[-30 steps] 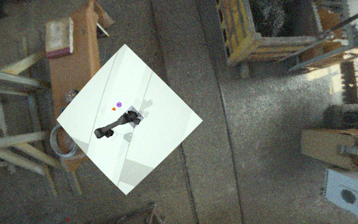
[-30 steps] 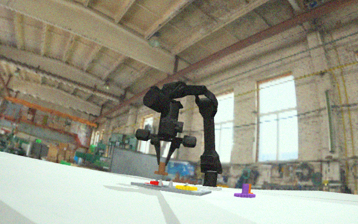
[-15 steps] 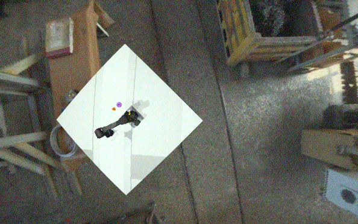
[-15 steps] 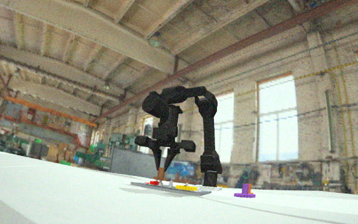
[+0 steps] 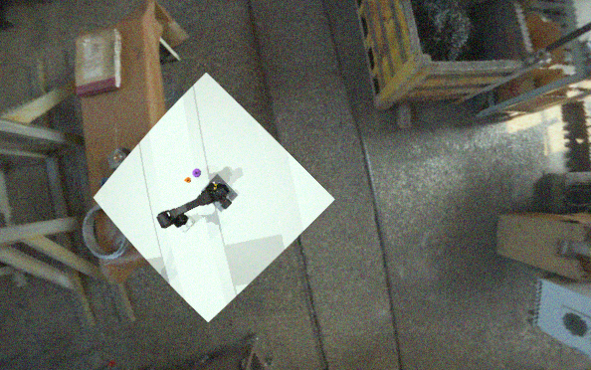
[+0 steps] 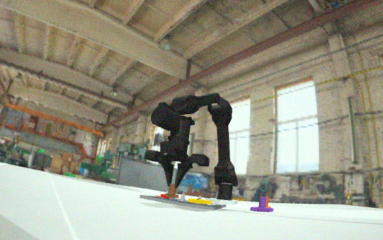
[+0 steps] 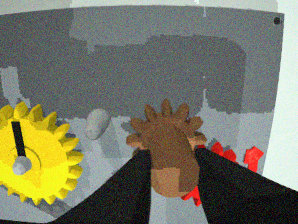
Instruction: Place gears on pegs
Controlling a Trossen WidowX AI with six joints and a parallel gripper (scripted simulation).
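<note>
My gripper (image 6: 173, 185) (image 7: 172, 159) is shut on the upright hub of a brown gear (image 6: 171, 195) (image 7: 166, 122), low at the grey board (image 5: 232, 194) (image 6: 213, 205) (image 7: 175, 60). Whether the brown gear sits flat or has a peg in it is hidden. The red gear (image 6: 162, 195) (image 7: 221, 149) is close beside it, partly behind a finger. The yellow gear (image 6: 200, 201) (image 7: 42, 155) with its black stripe is on the other side. An empty grey peg (image 6: 182, 197) (image 7: 98, 123) stands between yellow and brown. A purple gear (image 5: 196, 173) (image 6: 262, 206) and an orange gear (image 5: 187, 180) (image 6: 267, 202) stand off the board.
The red arrow (image 7: 253, 157) shows beside the red gear. The arm hangs over the board and hides much of it in the top view. The white table (image 5: 249, 124) (image 6: 106, 213) surrounds the board, with shadows across it.
</note>
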